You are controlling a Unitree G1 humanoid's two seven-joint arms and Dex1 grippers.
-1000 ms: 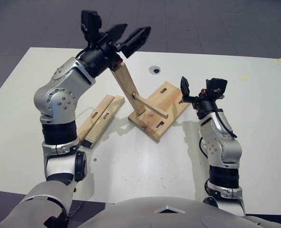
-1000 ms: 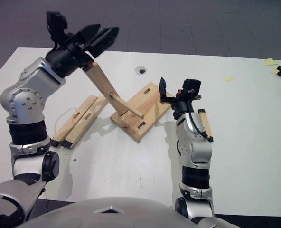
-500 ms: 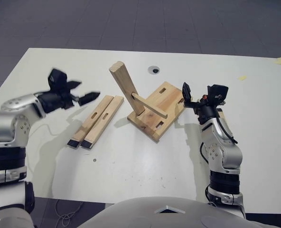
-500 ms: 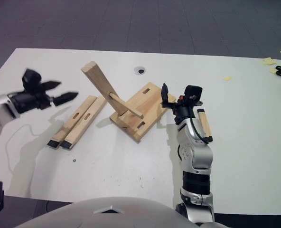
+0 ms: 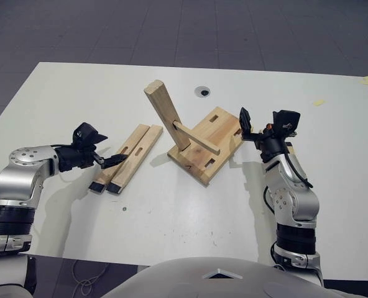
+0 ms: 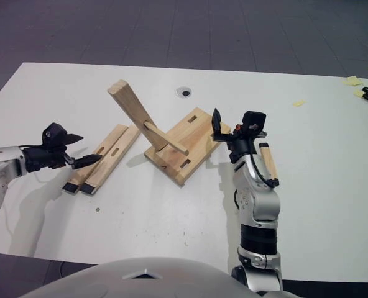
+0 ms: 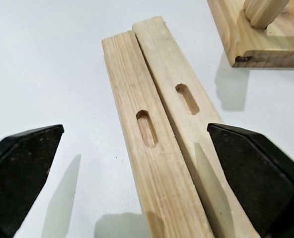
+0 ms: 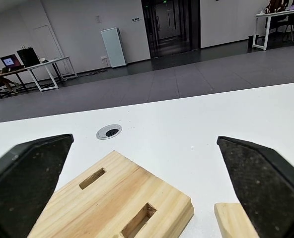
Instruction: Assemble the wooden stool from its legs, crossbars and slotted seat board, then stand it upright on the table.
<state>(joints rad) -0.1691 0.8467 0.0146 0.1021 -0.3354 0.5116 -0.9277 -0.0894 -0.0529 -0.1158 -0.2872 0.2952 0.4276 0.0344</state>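
- The slotted seat board [image 5: 216, 133] lies flat in the middle of the table [image 5: 171, 211]. Its slots face up, likely so the legs can be pushed in from above.
- One leg [image 5: 166, 113] already stands in the board and leans a bit. A crossbar [image 5: 197, 138] sticks out of its side, ready to meet the next leg.
- Two more legs [image 5: 127, 155] lie flat and touching, side by side, on the robot's left of the board. Their holes face up.
- The left gripper [image 5: 114, 160] sits low beside the middle of those two legs. Its fingers are wide apart with nothing between them, probably lined up to take one.
- The right gripper [image 5: 252, 126] waits just beside the board's right edge. It is wide and holds nothing, maybe there to steady the board.
- Another wooden piece [image 6: 269, 162] lies behind the right arm.
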